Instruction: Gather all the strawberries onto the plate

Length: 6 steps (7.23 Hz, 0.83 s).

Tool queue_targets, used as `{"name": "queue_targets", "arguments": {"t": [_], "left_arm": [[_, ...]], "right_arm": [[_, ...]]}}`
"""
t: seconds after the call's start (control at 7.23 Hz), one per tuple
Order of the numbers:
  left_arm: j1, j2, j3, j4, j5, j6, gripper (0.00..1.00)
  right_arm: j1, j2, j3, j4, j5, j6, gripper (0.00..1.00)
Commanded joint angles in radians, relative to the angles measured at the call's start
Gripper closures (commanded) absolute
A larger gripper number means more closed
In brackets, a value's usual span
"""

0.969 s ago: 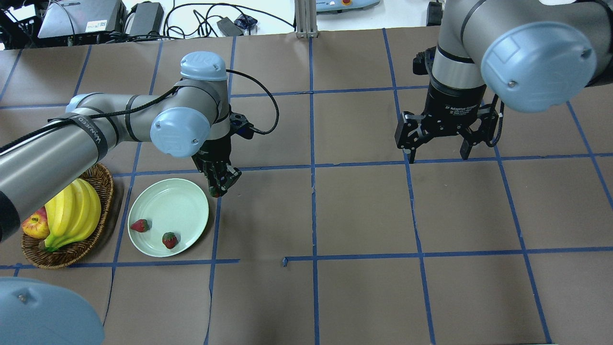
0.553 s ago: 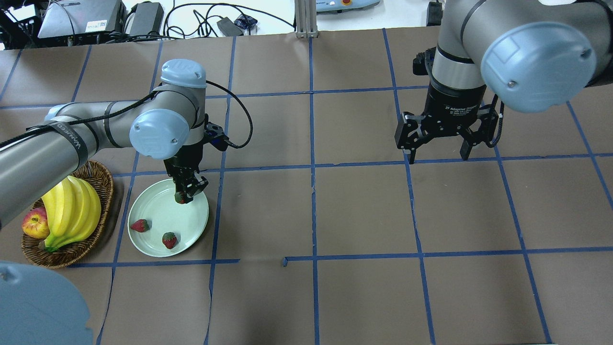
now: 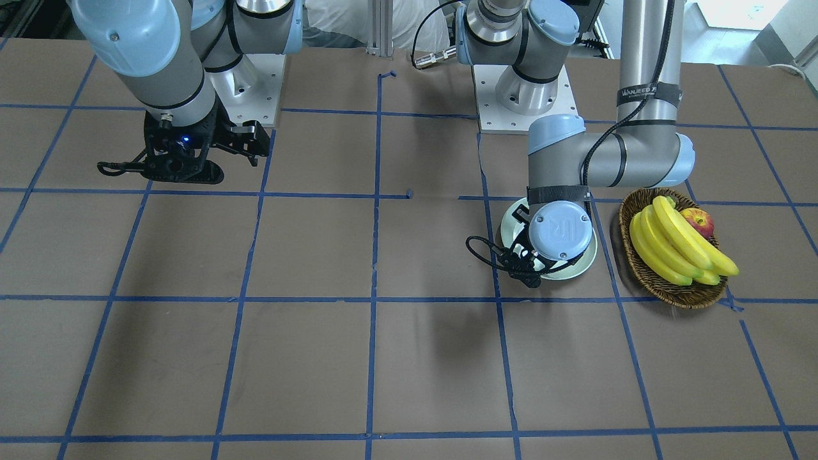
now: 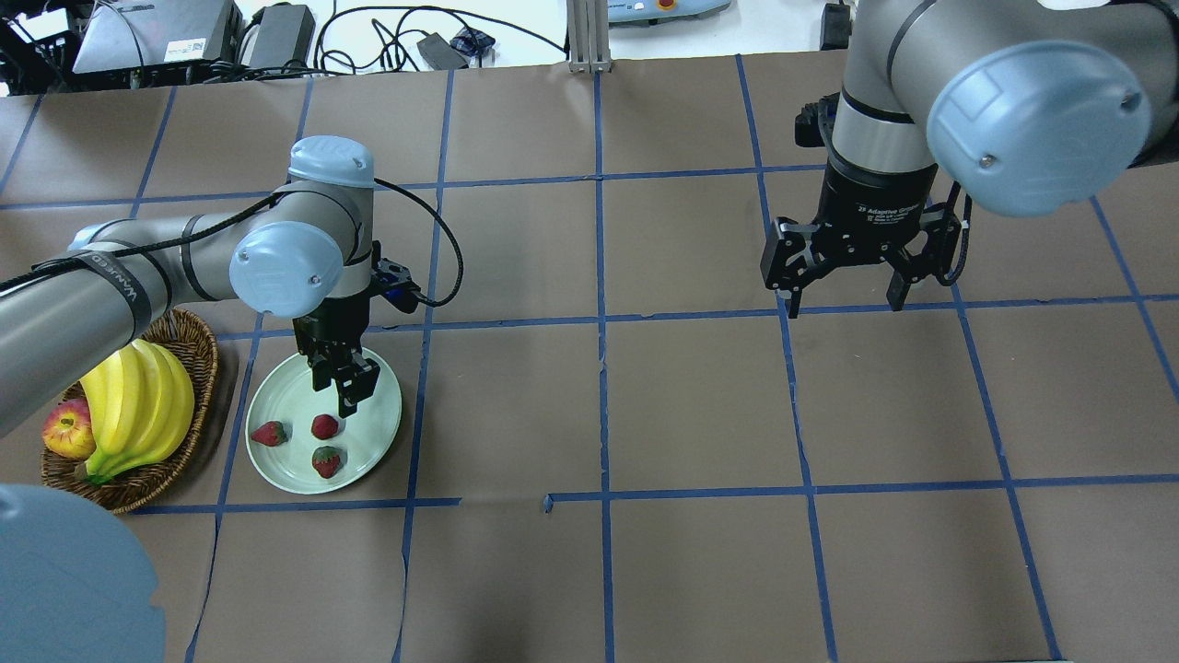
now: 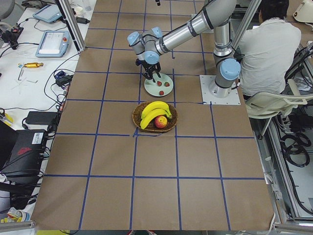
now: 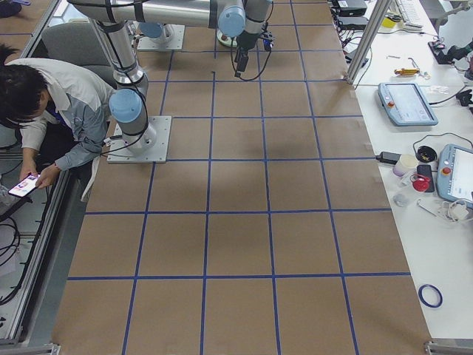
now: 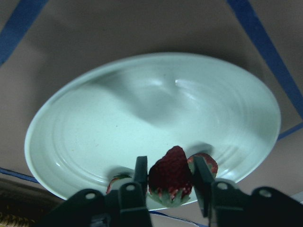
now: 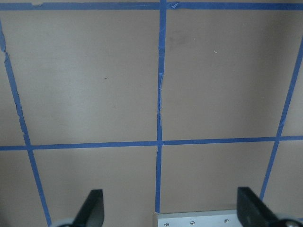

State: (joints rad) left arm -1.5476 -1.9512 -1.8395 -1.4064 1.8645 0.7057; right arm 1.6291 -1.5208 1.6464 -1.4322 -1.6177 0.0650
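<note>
Overhead exterior view, read left to right. A brown woven wicker basket (image 4: 198, 354) holding yellow bananas (image 4: 138, 405) and a red-yellow apple (image 4: 66, 433) stands just beside the round, shallow, pale mint-green plate (image 4: 285, 396). All three small red strawberries (image 4: 269, 433) with green leafy caps lie inside the plate, close together in the half nearer the robot. The middle strawberry (image 4: 324, 425) lies free beneath the left tool (image 4: 337, 394), whose jaws are parted a little and grip nothing. The left wrist view shows its dark, pitted skin framed between the two fingers, cap toward the lens. Judged step: release of the last berry, with collection apparently complete. The next move calls for a straight vertical lift with the jaws apart, so that no finger nudges the fruit. Well to the right, the right tool (image 4: 844, 302) hangs wide open and empty above the brown, blue-taped counter (image 4: 700, 405).
</note>
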Motion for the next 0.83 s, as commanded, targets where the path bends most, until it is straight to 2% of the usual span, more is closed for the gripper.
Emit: {"name": "queue_targets", "arguments": {"t": [0.0,0.14,0.28,0.42,0.55,0.69], "left_arm": [[-0.003,0.009,0.063,0.001,-0.014,-0.166,0.00],[-0.020,0.027,0.100,0.001,-0.119,-0.296,0.00],[-0.019,0.050,0.112,0.009,-0.184,-0.349,0.00],[-0.031,0.087,0.115,0.026,-0.189,-0.556,0.00],[-0.083,0.121,0.130,0.111,-0.194,-0.748,0.00],[-0.129,0.167,0.178,0.100,-0.183,-0.756,0.00]], "right_arm": [[0.000,-0.004,-0.008,0.000,-0.001,-0.008,0.00],[0.000,-0.005,-0.010,-0.001,0.007,-0.004,0.00],[0.002,-0.007,-0.019,-0.001,0.018,-0.004,0.00],[0.002,-0.007,-0.026,-0.008,0.021,-0.002,0.00],[0.002,-0.007,-0.036,-0.013,0.015,-0.002,0.00],[0.003,-0.007,-0.043,-0.022,0.019,-0.007,0.00]]}}
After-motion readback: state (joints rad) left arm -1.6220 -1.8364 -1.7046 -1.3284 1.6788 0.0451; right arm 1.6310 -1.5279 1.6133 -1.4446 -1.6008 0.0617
